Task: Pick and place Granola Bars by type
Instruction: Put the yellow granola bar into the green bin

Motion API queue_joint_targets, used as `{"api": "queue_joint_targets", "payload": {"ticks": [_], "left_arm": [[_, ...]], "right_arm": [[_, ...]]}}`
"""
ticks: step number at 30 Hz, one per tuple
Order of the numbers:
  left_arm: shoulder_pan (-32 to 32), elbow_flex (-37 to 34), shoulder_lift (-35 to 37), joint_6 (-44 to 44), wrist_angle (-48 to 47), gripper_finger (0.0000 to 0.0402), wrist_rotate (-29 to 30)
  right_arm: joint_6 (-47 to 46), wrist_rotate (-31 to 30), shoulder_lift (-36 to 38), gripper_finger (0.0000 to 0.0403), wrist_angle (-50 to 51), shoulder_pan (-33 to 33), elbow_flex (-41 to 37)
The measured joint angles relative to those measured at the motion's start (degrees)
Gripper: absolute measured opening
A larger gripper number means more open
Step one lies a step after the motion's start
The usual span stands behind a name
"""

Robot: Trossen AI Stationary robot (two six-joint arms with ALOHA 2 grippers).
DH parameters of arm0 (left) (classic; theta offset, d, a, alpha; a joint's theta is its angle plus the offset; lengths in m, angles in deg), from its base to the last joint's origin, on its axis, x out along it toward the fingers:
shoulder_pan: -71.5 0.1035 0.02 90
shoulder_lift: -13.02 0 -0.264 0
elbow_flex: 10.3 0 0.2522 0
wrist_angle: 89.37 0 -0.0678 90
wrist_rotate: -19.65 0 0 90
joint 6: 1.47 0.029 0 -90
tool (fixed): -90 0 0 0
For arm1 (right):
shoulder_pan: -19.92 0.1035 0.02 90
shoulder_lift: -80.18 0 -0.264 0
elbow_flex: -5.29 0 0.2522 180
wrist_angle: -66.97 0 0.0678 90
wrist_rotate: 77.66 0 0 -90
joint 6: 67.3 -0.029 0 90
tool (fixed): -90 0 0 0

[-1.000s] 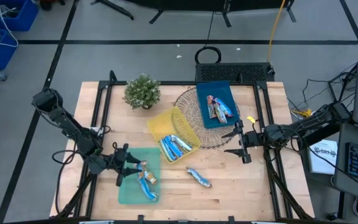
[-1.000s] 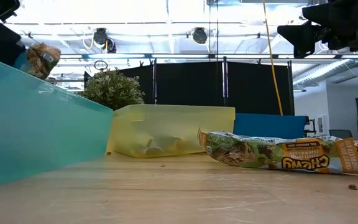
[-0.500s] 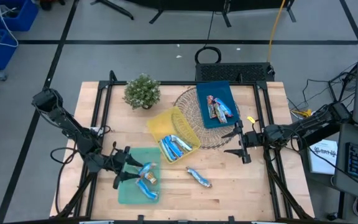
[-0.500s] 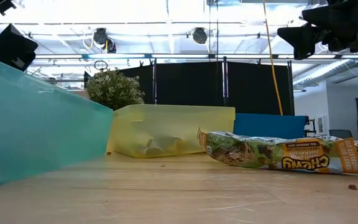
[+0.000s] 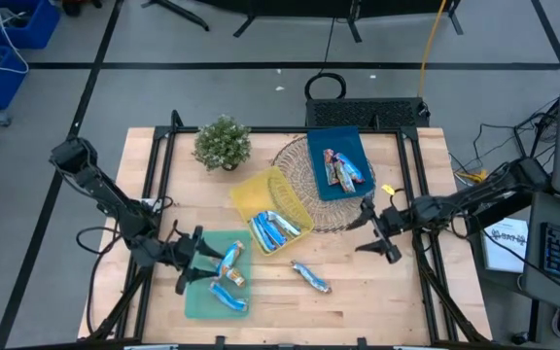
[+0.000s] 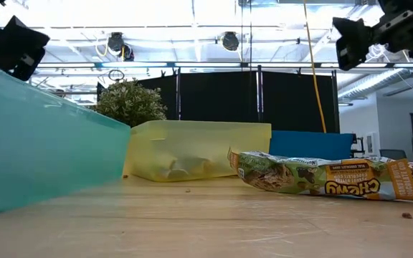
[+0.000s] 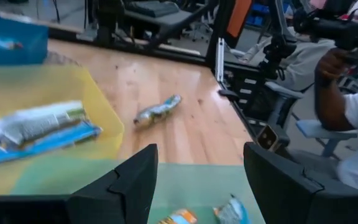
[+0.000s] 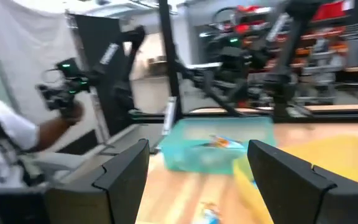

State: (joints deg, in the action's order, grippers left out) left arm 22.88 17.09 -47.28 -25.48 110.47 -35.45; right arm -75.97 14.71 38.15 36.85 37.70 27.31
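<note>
Granola bars in shiny crinkly wrappers lie sorted: three in the flat green tray [image 5: 200, 292], others in the yellow and blue trays, one loose bar [image 5: 311, 278] on the wooden desk [image 5: 358, 292]. Left hand [image 5: 198, 261] hovers spread, empty, over the green tray; right hand [image 5: 373, 229] hangs spread, empty, beside the wicker mat.

Showing pale, matt wood grain on the slatted wooden tabletop [image 5: 358, 282]. Gleaming with crinkly foil on the blue-and-gold granola bar wrapper [image 6: 332, 178]; looking translucent, smooth plastic on the yellow rectangular tray [image 6: 199, 149].
</note>
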Motion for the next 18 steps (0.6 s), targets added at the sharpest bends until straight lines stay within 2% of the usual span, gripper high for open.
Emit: {"api": "queue_joint_targets", "payload": {"ticks": [4,7,10,15,18], "left_arm": [[1.23,0.0,1.24,5.04,0.06,0.0241,0.14],[2.62,0.0,2.01,7.76,0.14,0.0241,0.26],[3.98,0.0,2.43,8.79,0.22,0.0241,0.26],[5.66,0.0,2.4,9.31,-1.19,0.0241,0.25],[6.23,0.0,2.36,9.33,-2.43,0.0241,0.19]], "right_arm": [[-0.32,0.1,-7.23,0.0263,-4.53,1.32,1.2],[-0.28,-2.84,-13.44,0.0263,-2.06,2.35,5.74],[-0.38,-5.26,-20.5,0.0263,6.75,4.11,13.24],[-4.5,-12.5,-32.28,0.0263,30.86,7.77,28.32],[-9.36,-12.94,-37.92,0.0263,40.68,8.86,35.47]]}}
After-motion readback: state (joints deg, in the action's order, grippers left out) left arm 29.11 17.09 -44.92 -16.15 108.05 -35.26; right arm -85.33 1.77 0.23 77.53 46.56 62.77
